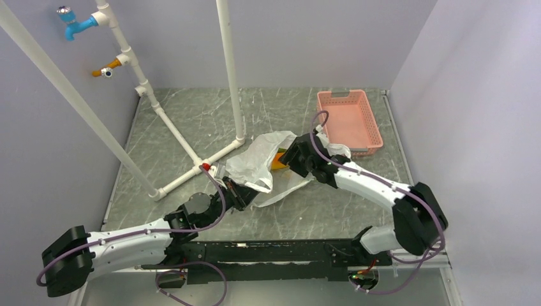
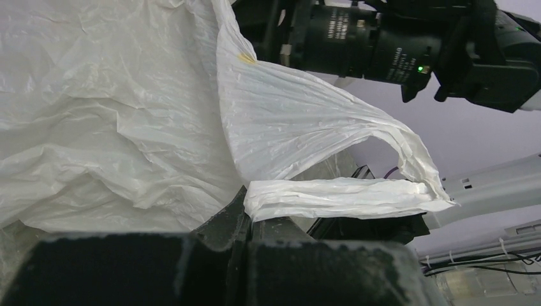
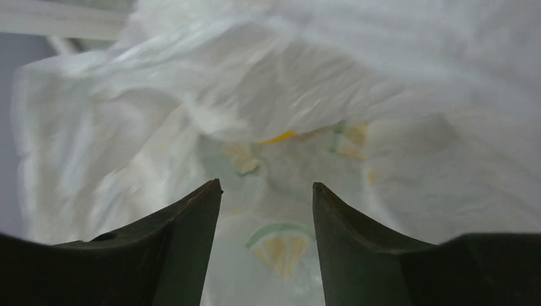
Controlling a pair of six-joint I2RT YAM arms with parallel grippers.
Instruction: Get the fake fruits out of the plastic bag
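The left hand (image 1: 245, 191) pinches the bag (image 1: 256, 162) on the bench (image 1: 191, 121). The right hand (image 3: 266, 185), spread, is at its mouth near the mango (image 1: 279, 160).

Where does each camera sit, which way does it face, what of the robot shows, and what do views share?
Top external: above and behind the bases, looking down on the table, the plastic bag and pink basket; both arms show.
Left wrist: on the left arm, facing the bag's crinkled side; left claw, shut on bag film, at the bottom.
Right wrist: on the right arm, looking into the bag; open right claw at the bottom.
Shared: all three show the bag; left wrist also catches the right arm.
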